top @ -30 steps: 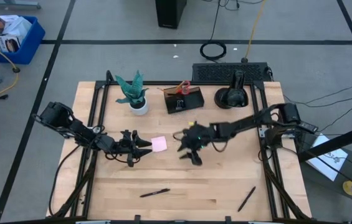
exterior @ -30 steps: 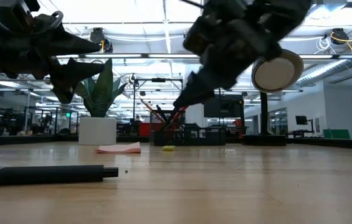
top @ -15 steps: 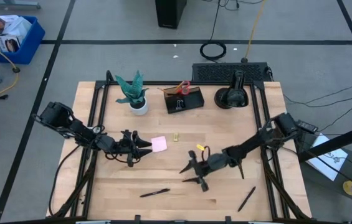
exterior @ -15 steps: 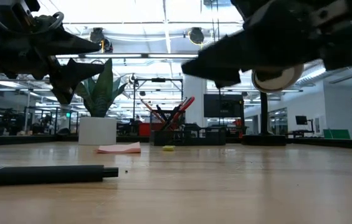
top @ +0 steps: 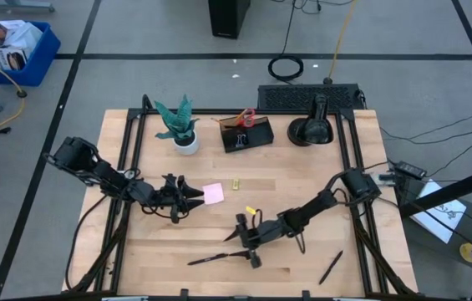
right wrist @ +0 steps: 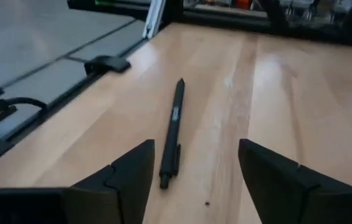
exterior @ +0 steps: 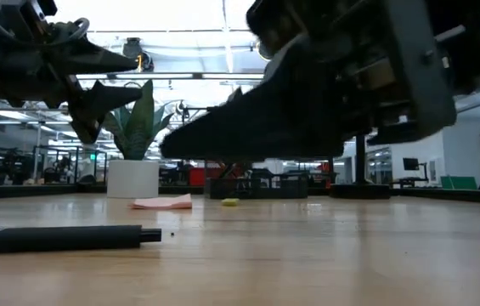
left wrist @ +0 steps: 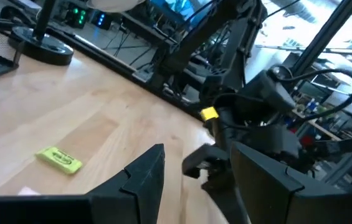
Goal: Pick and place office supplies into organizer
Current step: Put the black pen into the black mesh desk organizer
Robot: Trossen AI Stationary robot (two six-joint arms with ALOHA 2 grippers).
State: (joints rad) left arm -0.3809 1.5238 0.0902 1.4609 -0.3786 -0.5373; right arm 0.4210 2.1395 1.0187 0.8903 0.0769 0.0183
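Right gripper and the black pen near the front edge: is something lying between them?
No. In the right wrist view only bare wood separates the open right gripper from the black pen, which lies straight ahead between its fingers.

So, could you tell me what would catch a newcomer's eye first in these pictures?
Probably the right gripper, stretched low over the table's front with open fingers, lined up on a black pen lying just ahead of it. Next, the left gripper hovering open beside the pink sticky-note pad.

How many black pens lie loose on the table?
2: one black pen near the front edge, just ahead of the right gripper; another toward the front right corner. Pens inside the organizer aren't counted.
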